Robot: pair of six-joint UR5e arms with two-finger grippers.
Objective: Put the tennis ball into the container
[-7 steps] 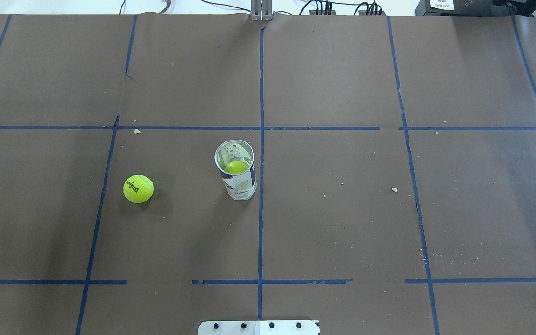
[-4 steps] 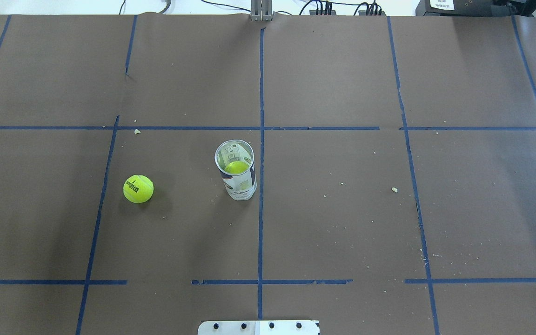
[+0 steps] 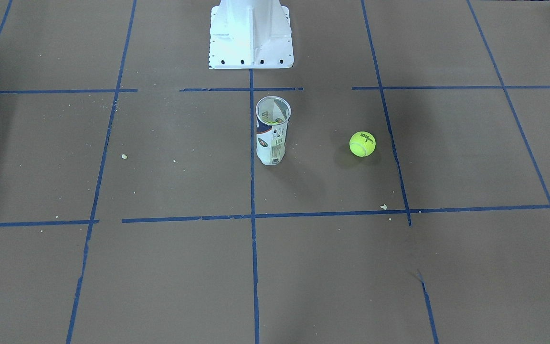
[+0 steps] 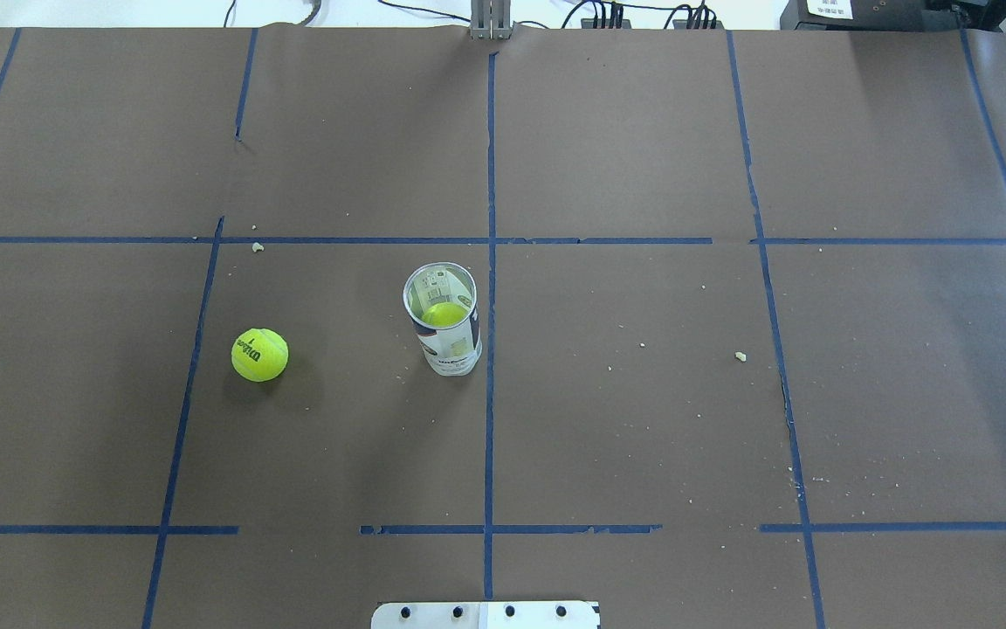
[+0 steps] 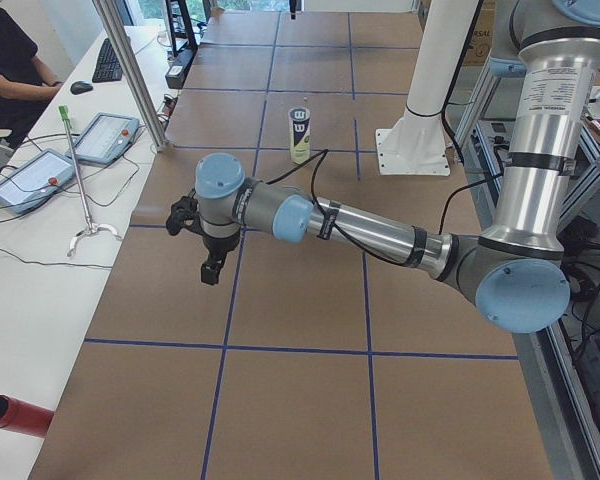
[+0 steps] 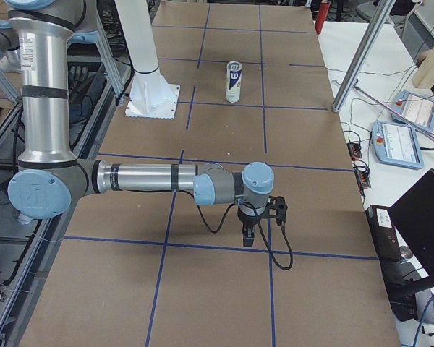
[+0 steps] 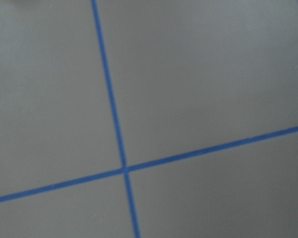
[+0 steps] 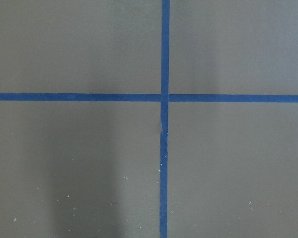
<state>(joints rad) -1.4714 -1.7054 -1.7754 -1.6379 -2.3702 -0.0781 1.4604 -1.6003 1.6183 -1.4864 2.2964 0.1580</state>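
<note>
The yellow-green tennis ball lies loose on the brown table, on the robot's left of the container. The container, a clear can with a white and dark-blue label, stands upright and open-topped near the centre line. Inside it sits another yellow ball. My left gripper hangs over the table's left end, far from both. My right gripper hangs over the right end. Both show only in the side views, so I cannot tell open from shut. Both wrist views show just table and tape.
The white pedestal stands behind the can on the robot's side. Blue tape lines grid the brown paper. An operator sits beside tablets at a side desk.
</note>
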